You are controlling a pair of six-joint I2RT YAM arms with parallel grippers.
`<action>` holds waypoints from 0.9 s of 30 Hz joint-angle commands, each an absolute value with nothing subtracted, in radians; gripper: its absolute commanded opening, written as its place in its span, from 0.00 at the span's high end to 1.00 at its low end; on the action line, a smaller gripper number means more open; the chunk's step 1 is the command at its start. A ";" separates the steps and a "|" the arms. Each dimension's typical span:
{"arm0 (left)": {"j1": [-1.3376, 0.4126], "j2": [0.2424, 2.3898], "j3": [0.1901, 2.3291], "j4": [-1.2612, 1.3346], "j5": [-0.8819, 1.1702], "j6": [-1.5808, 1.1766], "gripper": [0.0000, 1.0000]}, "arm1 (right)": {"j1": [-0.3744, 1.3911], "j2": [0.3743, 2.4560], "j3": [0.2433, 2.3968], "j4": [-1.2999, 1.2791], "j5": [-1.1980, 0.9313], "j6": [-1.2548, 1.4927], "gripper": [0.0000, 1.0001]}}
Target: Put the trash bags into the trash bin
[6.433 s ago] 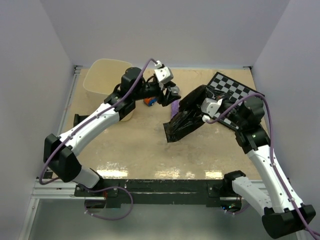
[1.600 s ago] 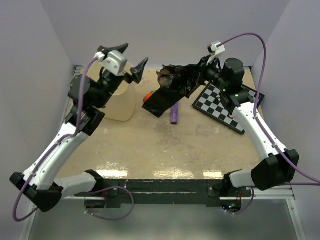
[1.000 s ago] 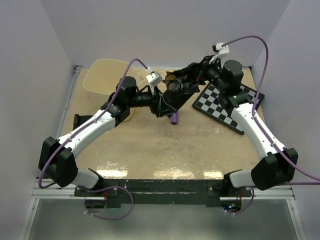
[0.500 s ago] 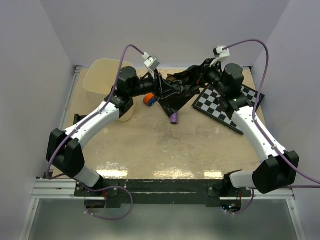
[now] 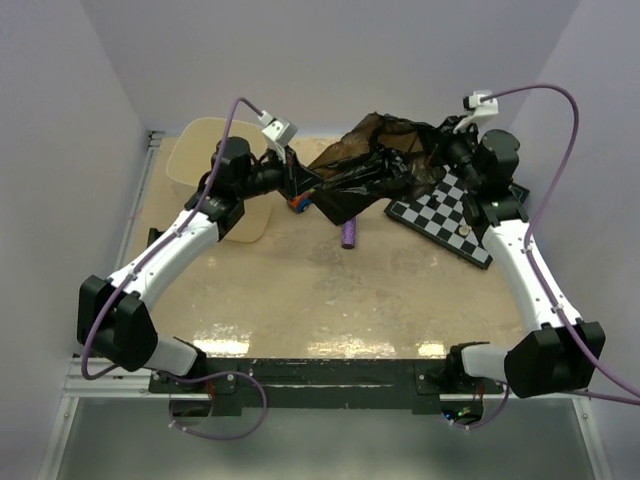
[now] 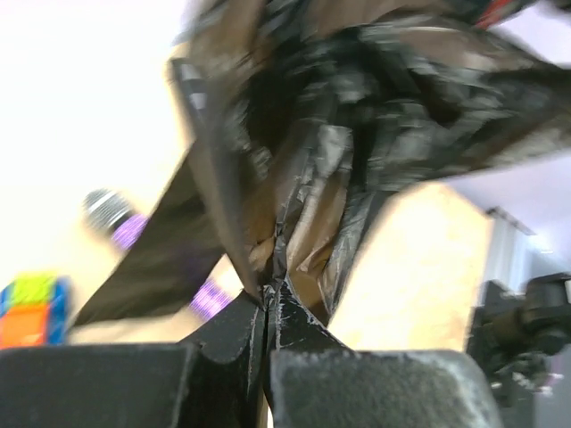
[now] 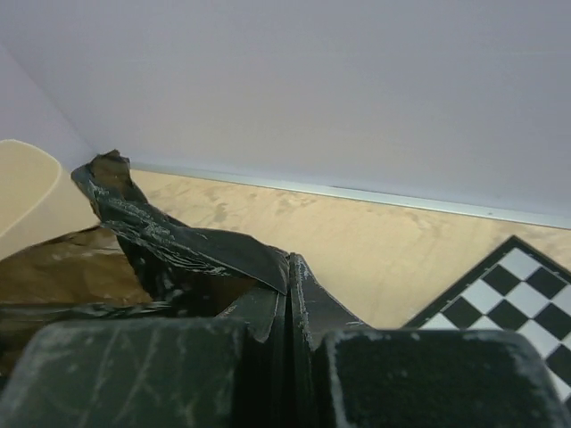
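Left gripper [image 6: 270, 305] and right gripper [image 7: 291, 267] each pinch the trash bag [image 5: 372, 160] tight. Only the top view shows it stretched between them.

the left gripper [image 6: 269, 310], jaws pressed together, pinches a fold of the crinkly brown-black plastic film bag [image 6: 375, 134]; a glittery purple cylinder [image 6: 129, 230] lies behind it.

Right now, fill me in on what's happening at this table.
Both arms hold the trash bag up between them, off the table. The left tool is shut on one edge of the film, the right tool on another, so the bag hangs stretched between them. The trash bin stands at the far left corner; the bag is not in it yet.
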State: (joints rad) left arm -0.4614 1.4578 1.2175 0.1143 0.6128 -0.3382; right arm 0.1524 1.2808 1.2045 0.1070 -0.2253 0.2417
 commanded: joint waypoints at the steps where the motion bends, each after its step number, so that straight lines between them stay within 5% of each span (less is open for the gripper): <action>1: -0.443 1.388 1.193 -0.061 0.505 -0.190 1.00 | 0.140 1.200 1.183 0.095 -0.242 0.125 1.00; 17: -0.397 1.503 1.399 -0.385 0.085 0.028 1.00 | 0.129 1.049 1.054 0.048 -0.005 0.006 1.00; 27: -0.397 1.499 1.430 -0.350 0.097 0.126 1.00 | 0.126 1.152 1.092 0.018 -0.003 0.057 1.00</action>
State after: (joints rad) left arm -0.4046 1.5116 1.3785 -0.3565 0.1528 0.0410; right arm 0.1314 1.1149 1.0599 0.0277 -0.0704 0.0338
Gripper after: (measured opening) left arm 0.012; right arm 0.008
